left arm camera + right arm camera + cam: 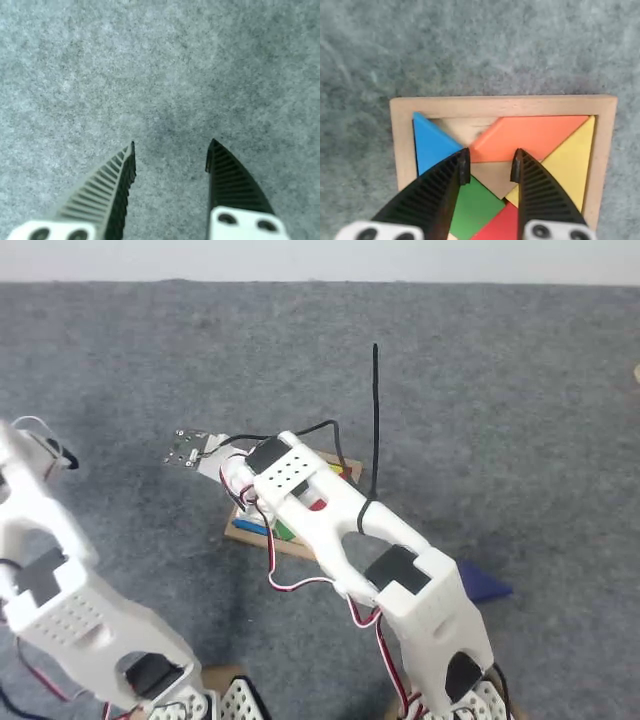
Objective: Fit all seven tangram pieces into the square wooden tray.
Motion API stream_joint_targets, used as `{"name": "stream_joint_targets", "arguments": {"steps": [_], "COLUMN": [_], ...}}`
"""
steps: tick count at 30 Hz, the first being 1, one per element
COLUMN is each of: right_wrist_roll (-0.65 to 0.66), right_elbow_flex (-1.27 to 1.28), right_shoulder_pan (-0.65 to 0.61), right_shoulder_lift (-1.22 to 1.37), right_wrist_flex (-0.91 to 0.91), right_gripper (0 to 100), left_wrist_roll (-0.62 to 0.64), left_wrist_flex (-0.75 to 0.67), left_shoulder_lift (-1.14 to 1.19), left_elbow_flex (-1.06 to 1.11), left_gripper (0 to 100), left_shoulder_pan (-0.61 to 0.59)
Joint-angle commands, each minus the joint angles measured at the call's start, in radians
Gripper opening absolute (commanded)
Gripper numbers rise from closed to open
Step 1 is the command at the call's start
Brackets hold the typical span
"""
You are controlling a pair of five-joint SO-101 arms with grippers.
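so the square wooden tray [500, 106] sits on the grey carpet [150, 60] about mid-table, and it's partly filled. five flat coloured pieces lie in it edge to edge: a blue triangle [430, 145] against one wall, a big orange parallelogram [530, 137] along the neighbouring wall, a yellow triangle [570, 160] on the side opposite the blue, plus a green piece [475, 207] and a red piece [500, 225] partly hidden behind the fingers. they look like smooth painted wood with crisp straight edges, so each one has to drop in flush or it'll ride up on its neighbour.

two bare wood patches show: a small triangular gap [462, 129] between blue and orange, and a middle gap [492, 182] under the fingertips. can't rule out that one is an unpainted piece.

the right gripper [490, 165] hangs right over that middle gap, ribbed black fingers [445, 190] apart with nothing between them. my guess is it's lined up there to nudge or check the fit.

out on the carpet, well apart from the tray on the far side of the right arm, lies a dark blue piece [487, 586], probably one of the missing ones.

the left gripper [172, 157] hovers over plain fuzzy carpet, fingers apart and empty, seemingly kept out of the way.
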Motion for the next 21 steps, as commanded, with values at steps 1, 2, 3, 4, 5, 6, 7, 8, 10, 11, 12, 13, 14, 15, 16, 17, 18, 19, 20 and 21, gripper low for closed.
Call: {"name": "stream_joint_targets", "arguments": {"steps": [1, 2, 3, 4, 5, 6, 7, 8, 10, 11, 12, 13, 14, 15, 16, 17, 18, 19, 20, 21], "right_wrist_roll": [-0.038, -0.044, -0.044, -0.046, -0.048, -0.046, -0.044, -0.046, -0.048, -0.048, -0.048, -0.048, -0.048, -0.048, -0.048, -0.048, -0.048, -0.051, -0.068, -0.089], "right_elbow_flex": [0.003, 0.003, 0.005, 0.008, 0.025, 0.043, 0.057, 0.068, 0.083, 0.086, 0.086, 0.086, 0.086, 0.086, 0.083, 0.078, 0.072, 0.066, 0.058, 0.048], "right_shoulder_pan": [-0.015, -0.028, -0.045, -0.064, -0.079, -0.101, -0.119, -0.134, -0.156, -0.16, -0.16, -0.16, -0.157, -0.156, -0.153, -0.143, -0.133, -0.122, -0.107, -0.088], "right_shoulder_lift": [-0.096, -0.11, -0.114, -0.117, -0.111, -0.105, -0.096, -0.09, -0.09, -0.091, -0.093, -0.093, -0.093, -0.093, -0.093, -0.093, -0.093, -0.093, -0.093, -0.093], "right_wrist_flex": [0.012, 0.012, 0.012, 0.013, 0.01, 0.004, 0.002, 0.002, 0.002, 0.002, 0.002, 0.002, 0.002, 0.002, 0.002, 0.004, 0.005, 0.005, 0.004, 0.004], "right_gripper": [14.3, 14.3, 14.3, 14.3, 14.3, 14.3, 14.3, 14.3, 14.3, 14.3, 14.3, 14.3, 14.4, 14.4, 14.4, 14.4, 14.4, 14.4, 14.4, 14.4], "left_wrist_roll": [0.0, 0.0, 0.0, 0.0, 0.0, 0.0, 0.0, 0.0, 0.0, 0.0, 0.0, 0.0, 0.0, -0.002, -0.002, -0.002, -0.002, -0.002, -0.002, -0.002], "left_wrist_flex": [-0.017, -0.017, -0.017, -0.017, -0.017, -0.017, -0.015, -0.015, -0.014, -0.012, -0.012, -0.012, -0.012, -0.012, -0.012, -0.012, -0.012, -0.012, -0.012, -0.012], "left_shoulder_lift": [-0.018, -0.018, -0.018, -0.018, -0.018, -0.018, -0.018, -0.018, -0.018, -0.018, -0.018, -0.018, -0.018, -0.018, -0.018, -0.018, -0.018, -0.018, -0.018, -0.018], "left_elbow_flex": [-0.01, -0.01, -0.01, -0.01, -0.01, -0.01, -0.01, -0.01, -0.01, -0.01, -0.01, -0.01, -0.01, -0.01, -0.01, -0.01, -0.01, -0.01, -0.01, -0.01], "left_gripper": [22, 22, 22, 22, 22, 22, 22, 22, 22, 22, 22, 22, 22, 22, 22, 22, 22, 22, 22, 22], "left_shoulder_pan": [0.008, 0.008, 0.008, 0.008, 0.008, 0.008, 0.008, 0.008, 0.008, 0.008, 0.008, 0.008, 0.008, 0.008, 0.008, 0.008, 0.008, 0.008, 0.008, 0.008]}}
